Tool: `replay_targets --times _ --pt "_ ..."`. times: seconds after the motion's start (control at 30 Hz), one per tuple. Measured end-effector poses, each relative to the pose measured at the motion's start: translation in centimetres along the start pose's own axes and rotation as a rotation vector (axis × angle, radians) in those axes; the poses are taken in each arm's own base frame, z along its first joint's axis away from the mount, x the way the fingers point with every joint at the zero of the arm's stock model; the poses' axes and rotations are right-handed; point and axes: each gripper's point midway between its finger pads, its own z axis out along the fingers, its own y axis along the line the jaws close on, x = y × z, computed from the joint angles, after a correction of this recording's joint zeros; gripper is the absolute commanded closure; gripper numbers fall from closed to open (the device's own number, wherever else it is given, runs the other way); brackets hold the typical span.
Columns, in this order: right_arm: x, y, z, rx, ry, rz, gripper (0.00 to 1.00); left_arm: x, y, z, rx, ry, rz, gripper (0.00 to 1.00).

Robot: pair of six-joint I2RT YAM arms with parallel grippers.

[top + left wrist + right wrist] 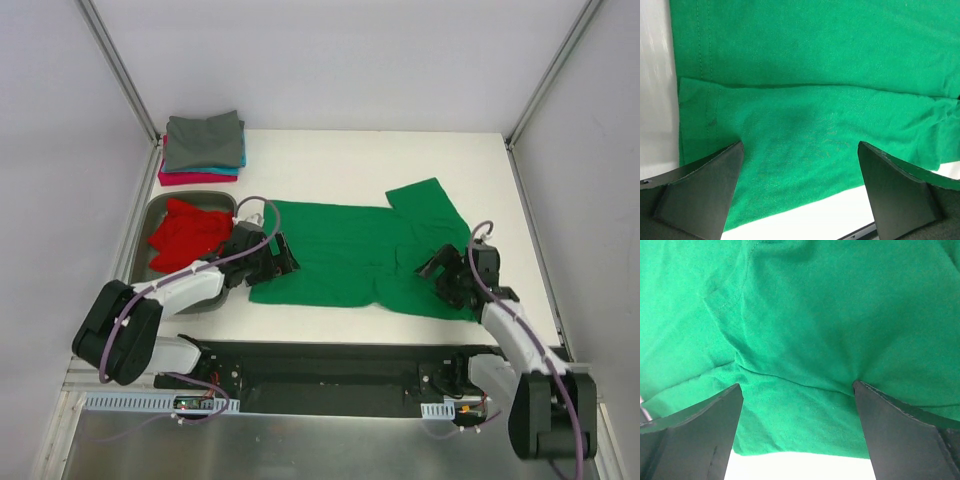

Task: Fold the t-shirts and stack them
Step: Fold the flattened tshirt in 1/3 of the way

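Pincers: left gripper (280,255) and right gripper (441,271) are both standing released, jaws wide, grasping nothing.
Shirt: green shirt (345,250) is lying flat right beneath both, its long axis running left to right.
Nearer arm: left is hanging over the left end's near strip, right over the right end by the near sleeve.
Surface: white table (400,160) is showing just beyond the near edge.
Room: red shirt (185,235) is lying in the tray (143,248) at left; folded stack (203,147) is sitting at far left, well apart.

Grey metal tray (215,199) at left (rounded corners), white table (400,160), black base plate (330,370) at near edge
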Motion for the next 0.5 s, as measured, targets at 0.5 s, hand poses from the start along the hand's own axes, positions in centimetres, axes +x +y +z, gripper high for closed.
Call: replay_targets --times 0.5 --pt "4.2 -3.9 -4.6 0.018 -0.084 0.15 0.04 3.4 1.7 -3.0 0.021 -0.016 -0.047 0.01"
